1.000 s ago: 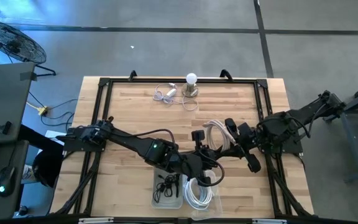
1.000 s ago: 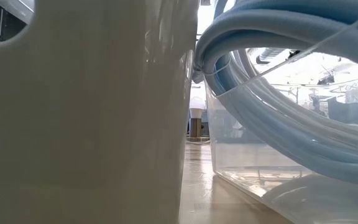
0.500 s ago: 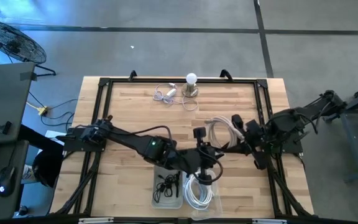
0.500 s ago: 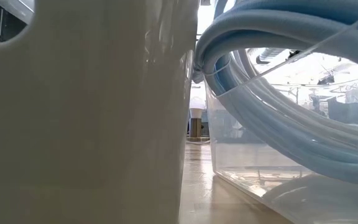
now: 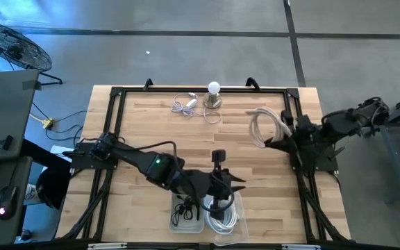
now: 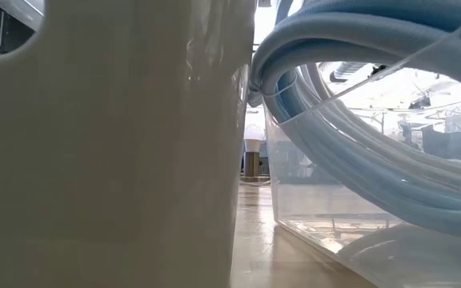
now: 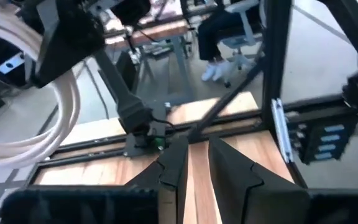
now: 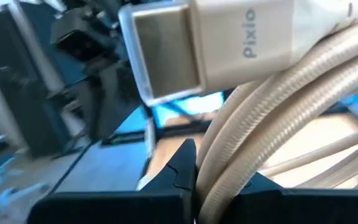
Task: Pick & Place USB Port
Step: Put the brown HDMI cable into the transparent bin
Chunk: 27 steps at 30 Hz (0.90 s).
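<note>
Clamped between the right gripper's [image 5: 285, 139] fingers [image 8: 182, 163] is a coiled beige USB cable [image 5: 264, 125]; in the right wrist view its braided loops run straight through the narrow gap between the two dark tips, and its metal plug [image 8: 166, 56], with a moulded body marked "pixio", fills the space beyond them. From above, this gripper sits at the right side of the table [image 5: 144, 132], near the black frame rail, with the coil hanging out from it over the wood, clear of the surface as far as can be told.

Fingers [image 7: 174, 165] of the left gripper [image 5: 217, 198] stand nearly together with only a thin slot between them, and nothing shows in that slot. This gripper hovers over the front middle of the table, above a clear bin [image 5: 236, 221] of white cable coils [image 5: 217, 219]; just beside it, another bin [image 5: 174, 221] holds black cables [image 5: 185, 206].

At the far edge stand a small lamp with a white bulb [image 5: 214, 90] and, beside it, a grey cable [image 5: 185, 104].
</note>
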Available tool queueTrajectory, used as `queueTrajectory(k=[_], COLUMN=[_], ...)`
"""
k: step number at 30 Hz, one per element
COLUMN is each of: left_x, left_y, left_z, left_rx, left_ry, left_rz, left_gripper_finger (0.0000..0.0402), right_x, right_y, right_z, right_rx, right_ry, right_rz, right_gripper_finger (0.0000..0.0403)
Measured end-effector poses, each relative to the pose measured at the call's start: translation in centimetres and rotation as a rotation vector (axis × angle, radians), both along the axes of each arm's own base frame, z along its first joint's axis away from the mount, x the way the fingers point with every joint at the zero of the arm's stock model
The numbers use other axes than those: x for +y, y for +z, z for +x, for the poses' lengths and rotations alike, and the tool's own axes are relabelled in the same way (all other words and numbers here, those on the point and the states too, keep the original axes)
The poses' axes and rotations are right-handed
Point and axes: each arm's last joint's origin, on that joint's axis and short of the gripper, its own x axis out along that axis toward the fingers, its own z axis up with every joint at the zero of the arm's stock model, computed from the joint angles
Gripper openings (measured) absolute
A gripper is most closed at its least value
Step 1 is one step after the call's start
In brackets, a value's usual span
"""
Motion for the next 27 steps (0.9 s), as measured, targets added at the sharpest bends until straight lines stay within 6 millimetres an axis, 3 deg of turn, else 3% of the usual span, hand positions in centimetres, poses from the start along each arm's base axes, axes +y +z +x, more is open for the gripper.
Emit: queueTrajectory(k=[6,11,19,27], left_x=[0.4,1.6,4.5,7.0], left_y=[-0.3,0.5,3.3,6.1], left_z=[-0.6,-2.7,-8.6,-13.4], left_rx=[0.069,0.141,0.269,0.255], left_ry=[0.024,0.102,0.162,0.204], left_rz=[0.003,-0.001,0.041,0.045], left_gripper_finger=[0.0062,0.0062,0.0062,0.0062], right_x=[1.8,4.5,7.9,11.3], right_y=[-1.7,-2.9,-5.0,-7.0], right_z=[-0.2,0.4,1.9,5.7], right_rx=[0.162,0.262,0.384,0.355], right_ry=[0.111,0.236,0.163,0.052], right_rz=[0.036,0.020,0.087,0.168], right_gripper_finger=[0.0010,0.0010,0.0010,0.0010])
